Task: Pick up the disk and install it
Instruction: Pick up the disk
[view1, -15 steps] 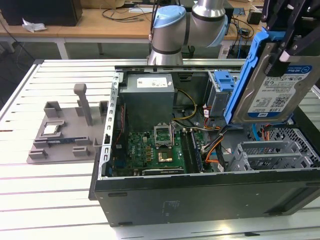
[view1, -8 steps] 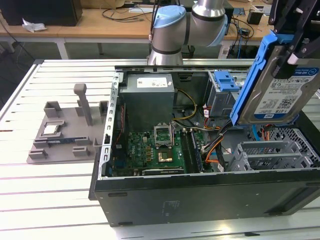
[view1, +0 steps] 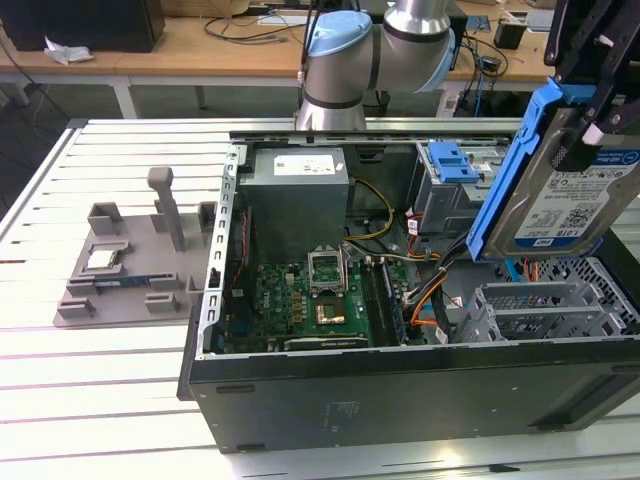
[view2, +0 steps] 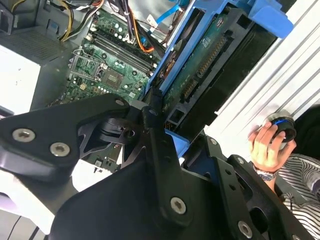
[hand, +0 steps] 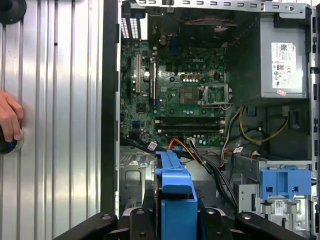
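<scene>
The disk (view1: 575, 200), a silver drive with a white-and-blue label in a blue caddy, hangs tilted on edge above the open computer case (view1: 400, 380), over its side on the exterior view's right. My gripper (view1: 585, 130) comes down from above and is shut on the disk. In the second wrist view the black fingers (view2: 152, 125) clamp the caddy, and the disk's (view2: 210, 55) green circuit side faces the camera. In the first wrist view the blue caddy edge (hand: 175, 192) sticks out between the fingers (hand: 210, 220), above the case's grey metal bay (hand: 132, 172).
Inside the case lie a green motherboard (view1: 300, 295), a grey power-supply box (view1: 297, 195), loose cables and a drive cage with a blue bracket (view1: 452, 160). A grey fixture (view1: 130, 260) stands on the slatted table at the exterior view's left. A person's hand (view2: 265, 145) rests on the table beside the case.
</scene>
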